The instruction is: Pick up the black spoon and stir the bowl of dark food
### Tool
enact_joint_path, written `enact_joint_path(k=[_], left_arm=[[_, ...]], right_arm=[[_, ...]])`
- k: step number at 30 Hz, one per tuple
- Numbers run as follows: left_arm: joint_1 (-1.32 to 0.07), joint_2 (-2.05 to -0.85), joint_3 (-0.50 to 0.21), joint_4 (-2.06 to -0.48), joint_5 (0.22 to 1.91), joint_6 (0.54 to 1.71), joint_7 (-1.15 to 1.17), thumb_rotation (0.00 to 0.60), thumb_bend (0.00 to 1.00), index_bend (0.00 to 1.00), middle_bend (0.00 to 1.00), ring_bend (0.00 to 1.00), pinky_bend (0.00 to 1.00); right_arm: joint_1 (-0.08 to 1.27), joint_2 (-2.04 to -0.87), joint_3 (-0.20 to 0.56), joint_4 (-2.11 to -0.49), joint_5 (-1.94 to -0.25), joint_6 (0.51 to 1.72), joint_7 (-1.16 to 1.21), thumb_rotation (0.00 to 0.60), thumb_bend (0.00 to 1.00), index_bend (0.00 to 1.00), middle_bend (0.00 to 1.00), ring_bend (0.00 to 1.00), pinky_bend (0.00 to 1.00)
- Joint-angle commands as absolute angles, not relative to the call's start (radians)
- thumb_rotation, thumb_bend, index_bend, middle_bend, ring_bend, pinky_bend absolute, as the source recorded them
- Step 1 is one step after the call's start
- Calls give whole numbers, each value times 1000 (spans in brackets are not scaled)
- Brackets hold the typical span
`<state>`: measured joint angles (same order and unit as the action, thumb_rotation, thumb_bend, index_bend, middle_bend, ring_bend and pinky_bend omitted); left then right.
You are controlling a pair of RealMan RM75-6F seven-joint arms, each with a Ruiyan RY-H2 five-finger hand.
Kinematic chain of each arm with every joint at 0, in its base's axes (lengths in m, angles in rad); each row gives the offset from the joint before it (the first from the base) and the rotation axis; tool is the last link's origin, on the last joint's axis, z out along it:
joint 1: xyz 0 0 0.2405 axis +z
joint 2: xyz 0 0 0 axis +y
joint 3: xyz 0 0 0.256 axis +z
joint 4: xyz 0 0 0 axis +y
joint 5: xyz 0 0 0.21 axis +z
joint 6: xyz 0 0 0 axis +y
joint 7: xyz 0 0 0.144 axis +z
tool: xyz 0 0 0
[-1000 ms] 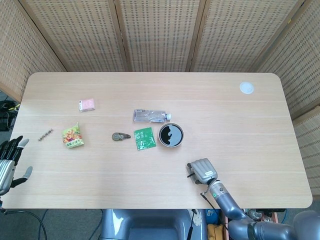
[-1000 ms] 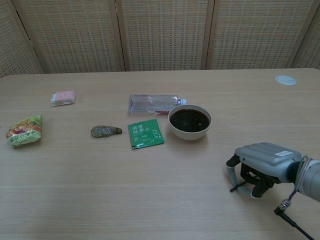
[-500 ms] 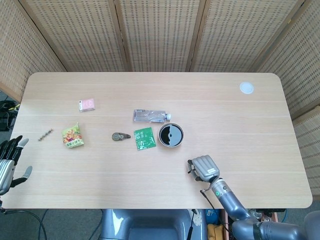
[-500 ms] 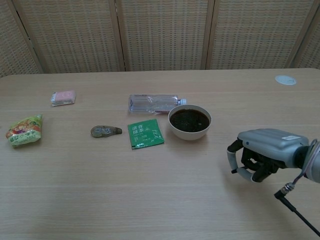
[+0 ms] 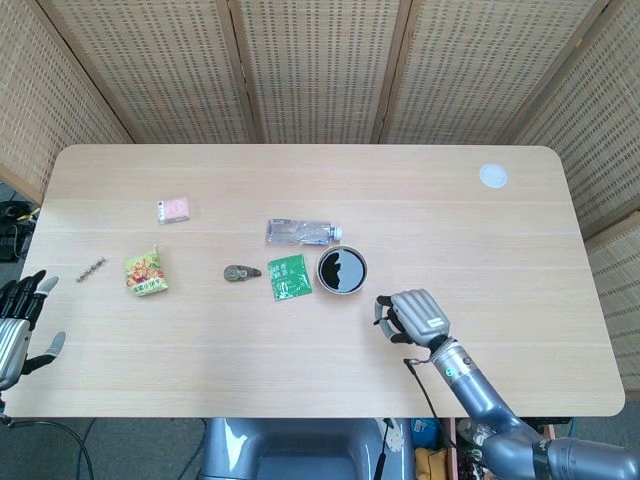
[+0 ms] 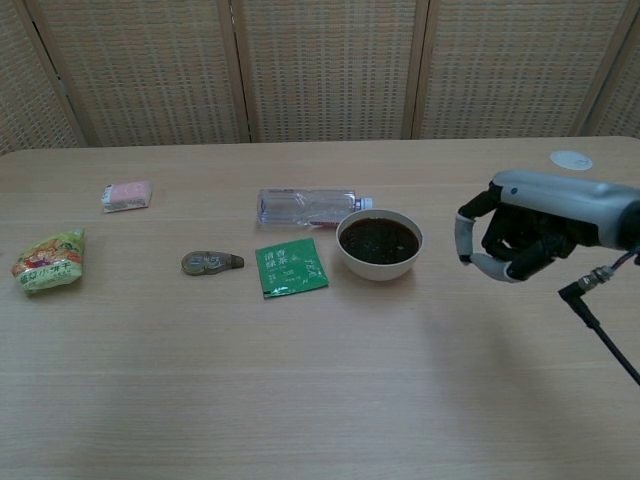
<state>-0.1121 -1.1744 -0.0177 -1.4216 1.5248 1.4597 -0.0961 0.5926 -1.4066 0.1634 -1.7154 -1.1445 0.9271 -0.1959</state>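
One bowl of dark food (image 5: 342, 271) sits mid-worktop, just right of the green packet (image 5: 289, 276), and the right robot hand (image 6: 520, 230) hovers near it on its right and toward the robot, so the bowl lies to that hand's left and a little ahead. Fingers are curled in tight, but whether the black spoon is inside them I cannot tell; no handle shows clearly. Left robot hand (image 5: 18, 325) hangs spread and empty off the left edge, so the right one is far nearer.
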Motion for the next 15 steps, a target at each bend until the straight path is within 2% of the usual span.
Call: enact_joint_path(k=[1,8,15], left_arm=[[-112,-1174,-18,-1423,1525,1461,-96,600,393,0,0,0,0],[-111,-1170,-18,-1430,1526,1462,-90,600,392,0,0,0,0],[-112,-1168,-15,-1439,1529,1460,-81,600,393,0,0,0,0]], right_arm=[[600,-1370,197,-1751,-1130,902,-127,600,712,652,950,969,1000],[622,-1292,279,-1788,-1085,797,109,600,715,660,950,969,1000],[651,-1277,344,-1768,-1054,694,312,600,724,671,950,969,1000]])
